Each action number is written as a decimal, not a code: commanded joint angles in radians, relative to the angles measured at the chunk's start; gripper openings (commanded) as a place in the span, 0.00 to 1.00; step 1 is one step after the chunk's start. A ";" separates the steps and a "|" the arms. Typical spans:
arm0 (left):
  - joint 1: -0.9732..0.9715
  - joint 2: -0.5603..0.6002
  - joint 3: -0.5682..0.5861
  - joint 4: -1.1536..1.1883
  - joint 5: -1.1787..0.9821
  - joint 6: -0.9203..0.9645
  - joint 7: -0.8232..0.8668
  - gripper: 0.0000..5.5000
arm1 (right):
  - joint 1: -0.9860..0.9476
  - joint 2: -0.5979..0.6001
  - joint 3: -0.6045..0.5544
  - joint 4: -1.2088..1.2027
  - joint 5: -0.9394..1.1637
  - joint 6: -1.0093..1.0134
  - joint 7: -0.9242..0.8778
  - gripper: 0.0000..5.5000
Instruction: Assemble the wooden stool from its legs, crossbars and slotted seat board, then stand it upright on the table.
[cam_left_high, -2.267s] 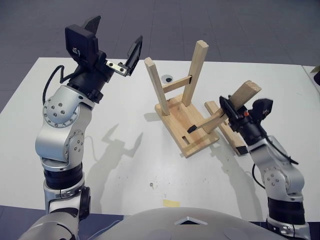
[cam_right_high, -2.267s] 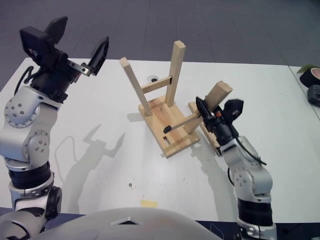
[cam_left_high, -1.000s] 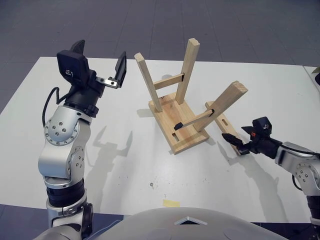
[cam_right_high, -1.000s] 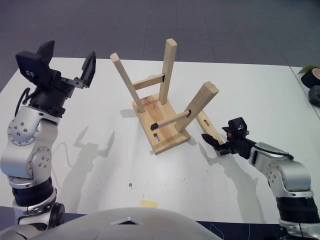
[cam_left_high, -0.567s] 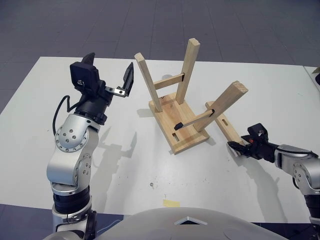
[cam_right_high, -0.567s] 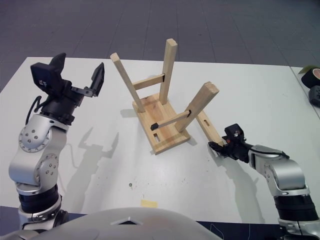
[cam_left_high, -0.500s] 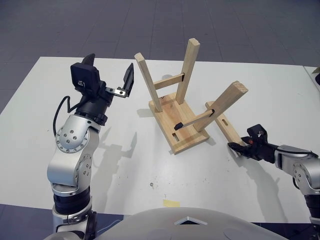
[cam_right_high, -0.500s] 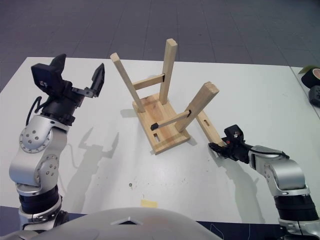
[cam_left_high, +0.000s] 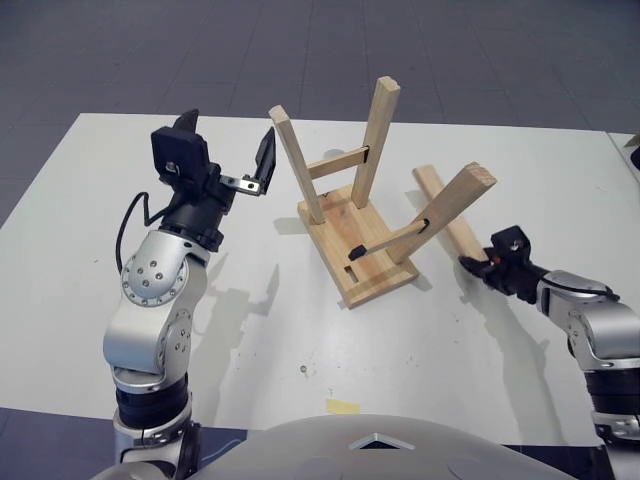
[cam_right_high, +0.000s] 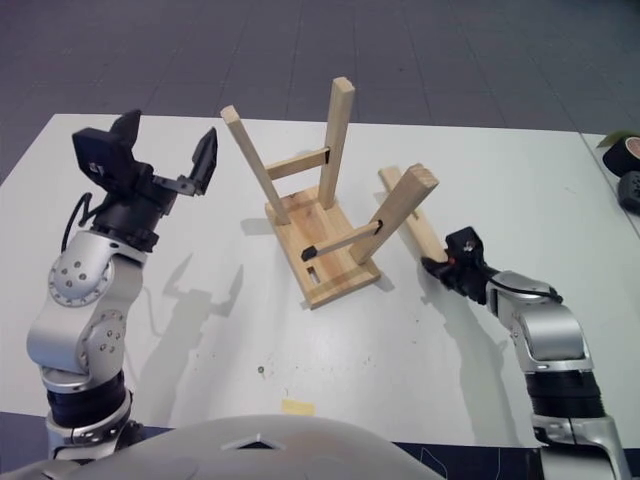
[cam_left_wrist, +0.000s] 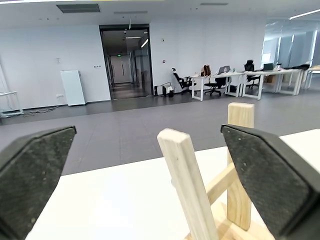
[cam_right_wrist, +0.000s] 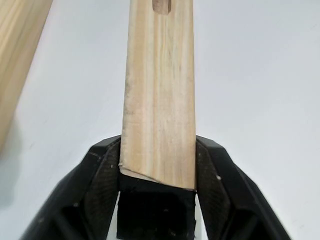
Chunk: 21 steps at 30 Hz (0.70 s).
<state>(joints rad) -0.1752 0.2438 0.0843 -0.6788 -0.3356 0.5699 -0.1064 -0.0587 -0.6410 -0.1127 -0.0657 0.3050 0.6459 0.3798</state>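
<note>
The half-built stool sits upside down near the middle of the white surface (cam_left_high: 500, 130): its seat board (cam_left_high: 378, 282) lies on the surface with 3 legs rising from it. At the far end 2 of them, the far-left leg (cam_left_high: 297, 165) and the far-right leg (cam_left_high: 374, 140), splay apart toward their tops and are joined by 1 crossbar (cam_left_high: 335, 163). On the board's right side the tilted leg (cam_left_high: 452, 203) leans out to the right, and a thin bar (cam_left_high: 390, 240) with a dark tip runs from it back over the board. A 4th piece, the loose leg (cam_left_high: 463, 237), is held just above the surface to the right of the stool, its far part passing behind the tilted leg. The right claw (cam_left_high: 476, 267) is low over the surface and pinches the near end of this loose leg. The right wrist view shows its 2 dark fingers (cam_right_wrist: 102, 175) pressed against both sides of the wood, with a slot cut into the leg farther along. The left claw (cam_left_high: 228, 145) is raised above the surface to the left of the stool, spread wide with nothing in it. Its right finger is near the top of the far-left leg but apart from it, and the left wrist view looks between its pads (cam_left_wrist: 270, 175) at that leg's top. A scrap of yellow tape (cam_left_high: 342, 406) lies at the near edge of the surface.
</note>
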 joint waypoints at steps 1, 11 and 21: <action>-0.161 -0.035 0.086 0.062 -0.167 0.074 -0.016 0.98 | -0.061 0.100 -0.086 -0.003 -0.061 -0.199 -0.142 0.38; -0.552 -0.005 0.308 0.328 -1.118 0.295 0.084 0.98 | -0.190 0.111 -0.013 -0.357 -0.242 -0.590 -0.160 0.38; -0.635 0.070 0.222 0.334 -1.365 0.264 0.163 0.98 | -0.164 0.176 0.198 -0.606 -0.245 -0.475 -0.057 0.38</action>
<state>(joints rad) -0.7866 0.2859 0.3327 -0.3248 -1.6831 0.8275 0.0755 -0.2280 -0.4824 0.0615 -0.6329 0.0512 0.1394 0.3132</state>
